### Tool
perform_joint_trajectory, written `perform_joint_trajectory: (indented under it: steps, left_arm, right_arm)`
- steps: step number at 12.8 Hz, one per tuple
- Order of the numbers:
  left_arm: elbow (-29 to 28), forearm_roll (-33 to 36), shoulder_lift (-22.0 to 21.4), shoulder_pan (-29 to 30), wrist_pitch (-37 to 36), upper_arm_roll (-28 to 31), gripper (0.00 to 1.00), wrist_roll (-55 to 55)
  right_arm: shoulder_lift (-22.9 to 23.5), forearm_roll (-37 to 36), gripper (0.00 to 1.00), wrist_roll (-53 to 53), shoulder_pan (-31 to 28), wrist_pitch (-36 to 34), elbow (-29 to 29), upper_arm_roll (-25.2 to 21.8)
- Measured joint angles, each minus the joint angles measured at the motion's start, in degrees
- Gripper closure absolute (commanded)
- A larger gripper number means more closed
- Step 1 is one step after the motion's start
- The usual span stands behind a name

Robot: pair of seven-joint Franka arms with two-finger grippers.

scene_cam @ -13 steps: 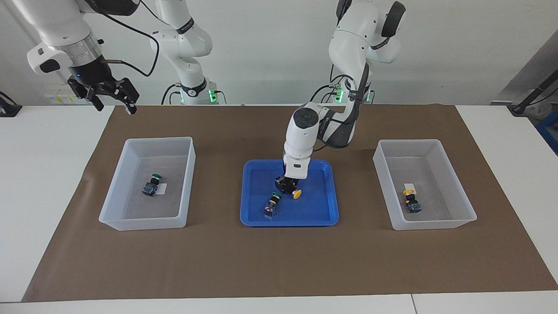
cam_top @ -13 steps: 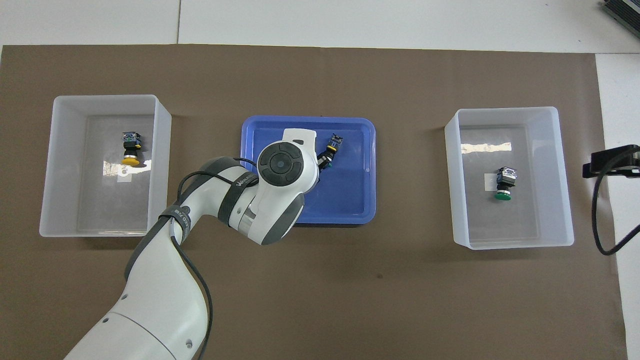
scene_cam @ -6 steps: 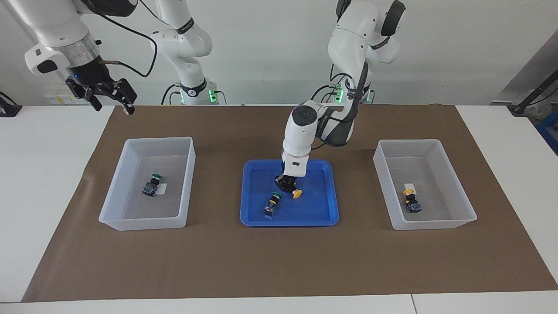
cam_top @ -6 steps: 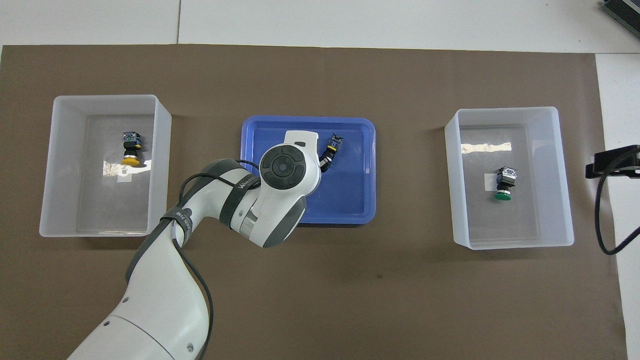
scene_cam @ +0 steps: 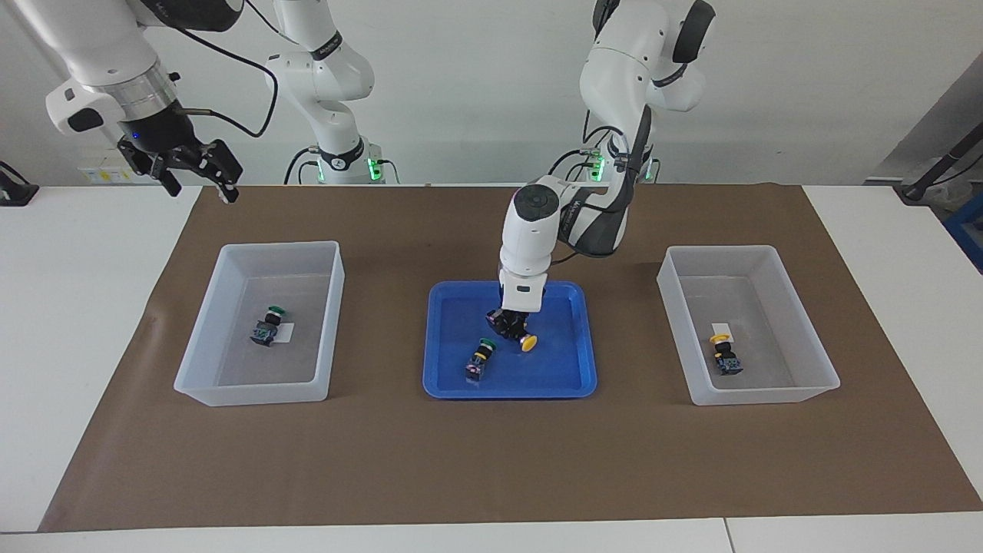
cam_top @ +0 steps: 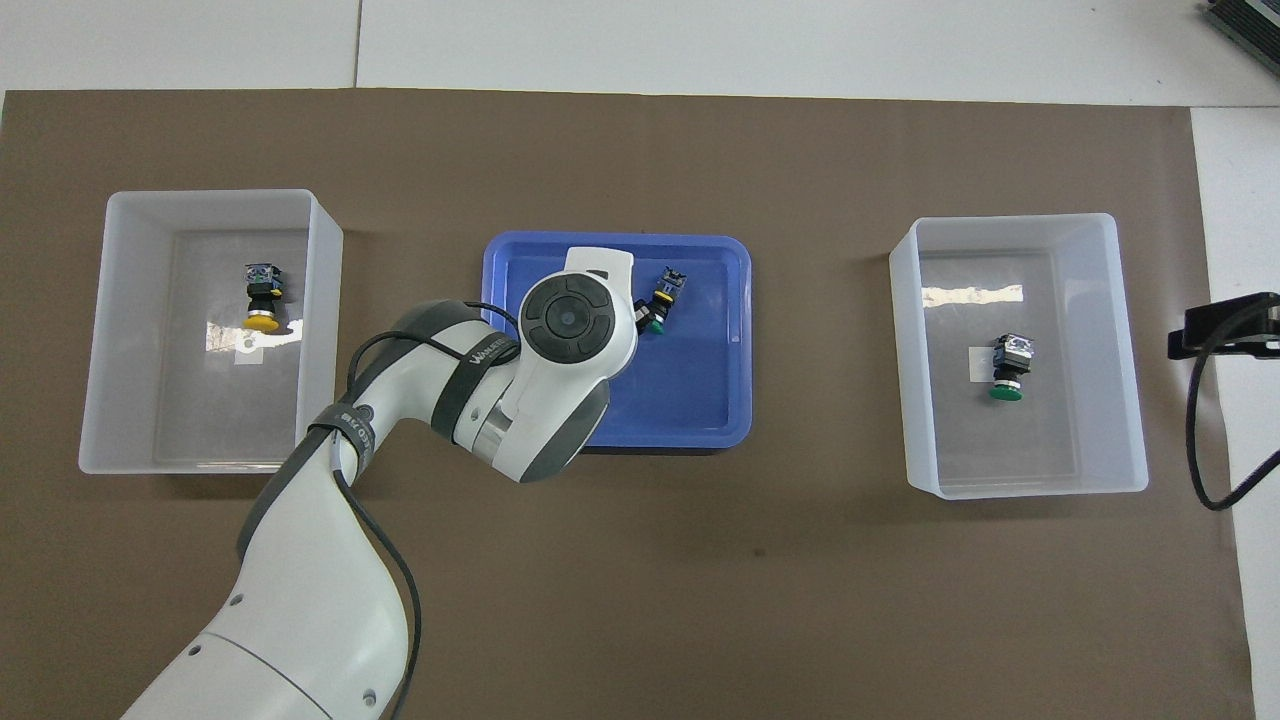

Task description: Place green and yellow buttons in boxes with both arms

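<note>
Half done: one green button (scene_cam: pixel 269 325) lay in bin (scene_cam: pixel 230 384) at right arm's end, one yellow button (scene_cam: pixel 722 353) in other bin (scene_cam: pixel 799 388).

Left fingers (scene_cam: pixel 508 326) gripped second yellow button (scene_cam: pixel 525 342) over blue tray (scene_cam: pixel 561 384), cap tilted down, away from robots.

Second green button (scene_cam: pixel 481 359) lay on tray just beside fingers, long axis slanted, cap toward robots.

Right fingers (scene_cam: pixel 196 170) spread apart, waiting above counter edge.

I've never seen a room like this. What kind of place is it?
Probably a robot lab. Two white jointed robot arms, the left arm and right arm, work at a brown-covered table, sorting little push-button switches from a shallow blue tray into clear plastic bins.
</note>
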Motion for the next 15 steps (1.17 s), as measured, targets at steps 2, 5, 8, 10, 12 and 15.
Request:
perform_joint_trajectory:
  steps: [2,5,8,10,12,15]
  left_arm:
    - [6.3,0.5,0.2,1.2,-7.9,0.1,1.00,1.4]
    - [16.0,0.6,1.8,3.4,-19.8,0.2,1.00,8.8]
    - [20.2,0.6,2.6,7.9,-25.2,0.6,1.00,18.9]
    - [21.7,0.6,2.2,12.8,-28.6,0.5,1.00,29.0]
    - [22.3,0.6,1.0,18.3,-31.3,0.5,1.00,40.5]
    - [22.4,0.6,-0.2,25.7,-32.5,0.6,1.00,55.0]
  right_arm:
    - [0.0,0.0,0.00,0.2,0.1,0.0,-0.1,0.0]
    - [0.0,0.0,0.00,2.2,1.5,1.5,-0.3,0.7]
    - [1.4,0.0,0.00,9.2,7.4,5.9,-1.4,1.0]
    - [4.5,0.0,0.00,15.4,11.9,10.8,-2.1,1.2]
    - [8.6,0.0,0.00,22.4,16.0,16.7,-2.2,1.2]
    - [15.2,0.1,0.00,32.6,20.8,26.0,-2.2,1.3]
